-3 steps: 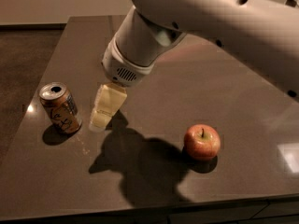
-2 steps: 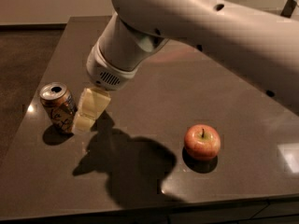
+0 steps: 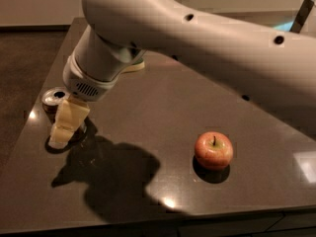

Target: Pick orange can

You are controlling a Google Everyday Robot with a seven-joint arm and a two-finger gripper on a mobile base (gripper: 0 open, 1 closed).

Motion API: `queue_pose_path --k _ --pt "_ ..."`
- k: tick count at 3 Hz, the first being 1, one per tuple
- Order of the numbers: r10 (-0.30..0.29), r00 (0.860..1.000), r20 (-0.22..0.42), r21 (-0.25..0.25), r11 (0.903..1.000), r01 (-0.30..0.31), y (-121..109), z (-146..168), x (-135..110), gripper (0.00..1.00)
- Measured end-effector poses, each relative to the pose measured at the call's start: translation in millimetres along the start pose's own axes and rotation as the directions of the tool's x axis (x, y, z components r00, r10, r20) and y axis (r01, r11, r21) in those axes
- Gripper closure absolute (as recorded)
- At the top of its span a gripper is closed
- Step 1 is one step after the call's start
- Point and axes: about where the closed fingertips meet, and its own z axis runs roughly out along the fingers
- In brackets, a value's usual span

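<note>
The orange can stands upright near the left edge of the dark table; only its silver top with the pull-tab opening and a sliver of its side show. My gripper with pale cream fingers hangs from the big white arm and sits right in front of the can, covering most of its body. One finger is plainly visible, its tip well above the table surface in front of the can.
A round orange-red apple rests on the table to the right, well apart from the can. The white arm spans the upper view. The table's left and front edges are close.
My gripper has moved left and down across the table until it covers the can's body. The can and the apple have stayed where they were.
</note>
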Motion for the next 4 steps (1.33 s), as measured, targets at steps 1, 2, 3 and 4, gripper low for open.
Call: queue_pose_path --k 1,2,3,4 --pt "-0.01 1.0 0.006 -0.011 0.9999 0.01 -0.9 12.6 -7.7 0.11" --pt "-0.021 1.0 0.016 -0.022 0.9995 0.022 -3.0 19.3 -12.4 0.35" --pt "-0.037 0.999 0.035 -0.021 0.9991 0.038 -5.7 11.8 -15.1 0.59" --pt "-0.06 0.996 0.06 -0.021 0.9979 0.062 -5.4 -7.5 -20.2 0.81"
